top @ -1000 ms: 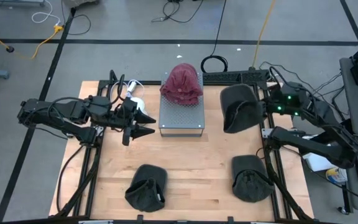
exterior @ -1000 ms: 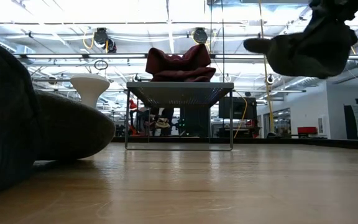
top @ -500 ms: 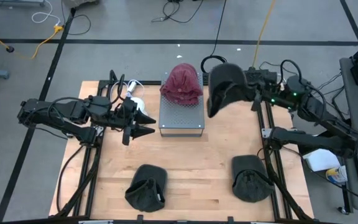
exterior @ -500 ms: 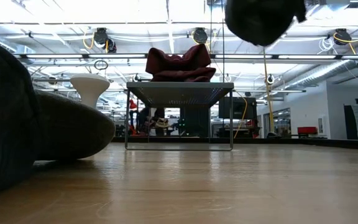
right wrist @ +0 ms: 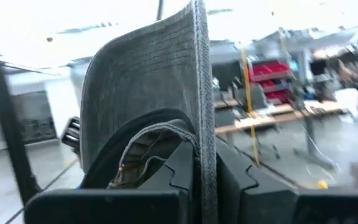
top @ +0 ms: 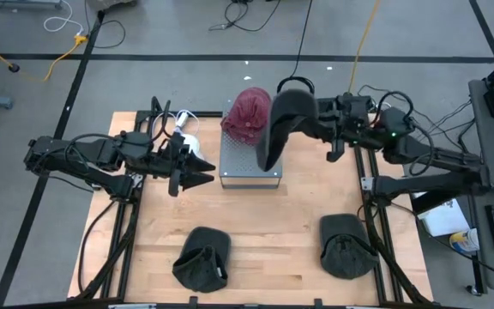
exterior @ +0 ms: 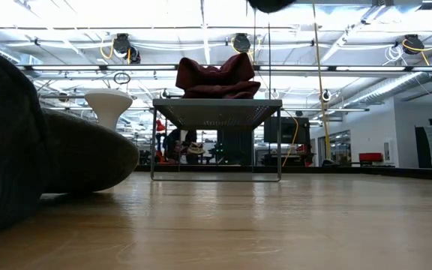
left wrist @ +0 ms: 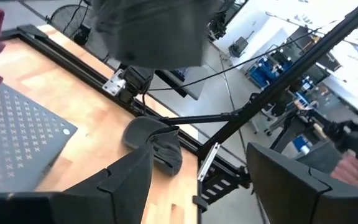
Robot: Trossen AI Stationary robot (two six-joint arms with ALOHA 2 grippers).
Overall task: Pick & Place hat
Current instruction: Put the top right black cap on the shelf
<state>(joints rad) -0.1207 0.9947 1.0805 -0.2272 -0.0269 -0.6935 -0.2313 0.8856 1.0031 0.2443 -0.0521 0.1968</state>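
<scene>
Nearest, along the front edge of the pale wooden bench (top: 264, 223): left dark grey fabric hat (top: 202, 256) and right dark grey fabric hat (top: 346, 246), both slumped, well apart, lying loose and probably waiting for a turn.

Farther in, on the left: left arm's fingers (top: 202, 160) spread wide, holding nothing, hovering just beside the perforated grey metal stand (top: 243, 163), likely to stay clear of the drop zone. Just behind them, a small white mushroom-shaped object (top: 187, 142).

Higher up, over the stand's right edge: right arm's fingers (right wrist: 185, 168) pinched narrow on the carried dark grey cap (top: 280, 120), held in the air with its lower edge hanging down, seemingly lined up for setting onto the stand.

Farthest, heaped on the stand's back half: one maroon knitted hat (top: 249, 116), just beside the carried one.

Counted: four hats, three grey and one maroon; one stand; two arms.
</scene>
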